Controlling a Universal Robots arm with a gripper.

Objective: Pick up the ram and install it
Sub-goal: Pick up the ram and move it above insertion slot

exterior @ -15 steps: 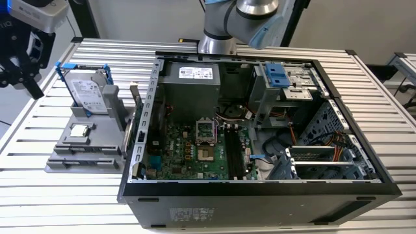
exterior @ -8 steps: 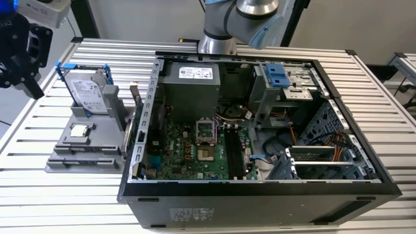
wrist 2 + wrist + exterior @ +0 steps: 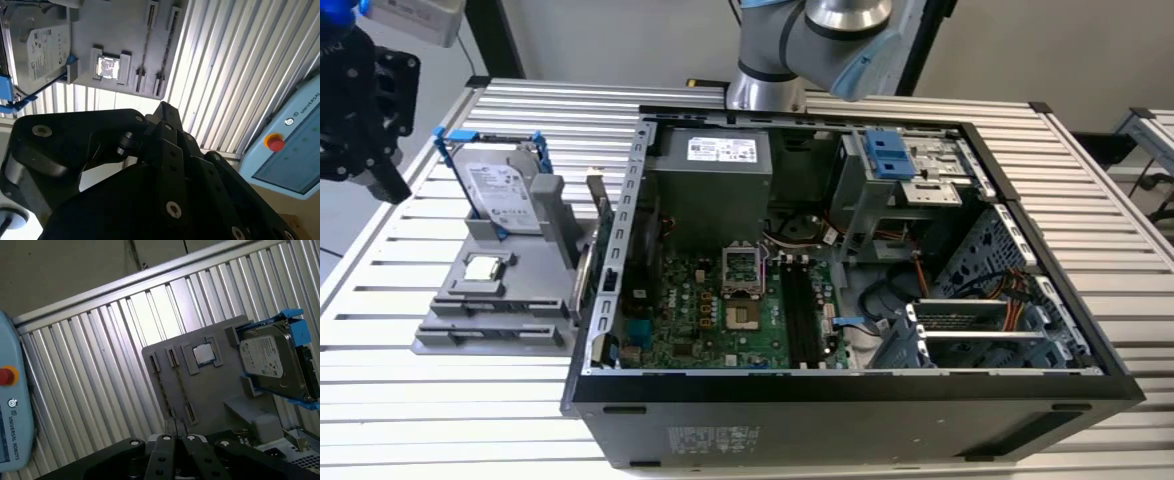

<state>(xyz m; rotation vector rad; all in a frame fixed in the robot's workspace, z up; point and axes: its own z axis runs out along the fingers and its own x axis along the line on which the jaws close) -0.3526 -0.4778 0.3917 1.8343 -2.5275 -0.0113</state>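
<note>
The ram [image 3: 166,392] is a thin dark strip standing on edge between clips on a grey holder plate [image 3: 220,390]. It also shows in the second wrist view as the ram [image 3: 145,47]. My gripper [image 3: 174,432] hangs well above the plate, its black fingers drawn together with nothing between them. In the exterior view the gripper [image 3: 380,180] is at the far left, high over the table's edge and apart from the plate [image 3: 454,335]. The green motherboard [image 3: 707,310] lies inside the open computer case [image 3: 854,385].
A silver hard drive in a blue frame [image 3: 500,195] stands on the holder plate, with a small square chip [image 3: 483,268] beside it. The arm's base [image 3: 767,90] rises behind the case. A pale blue panel with a red button [image 3: 287,145] sits beyond the ribbed metal table [image 3: 454,420].
</note>
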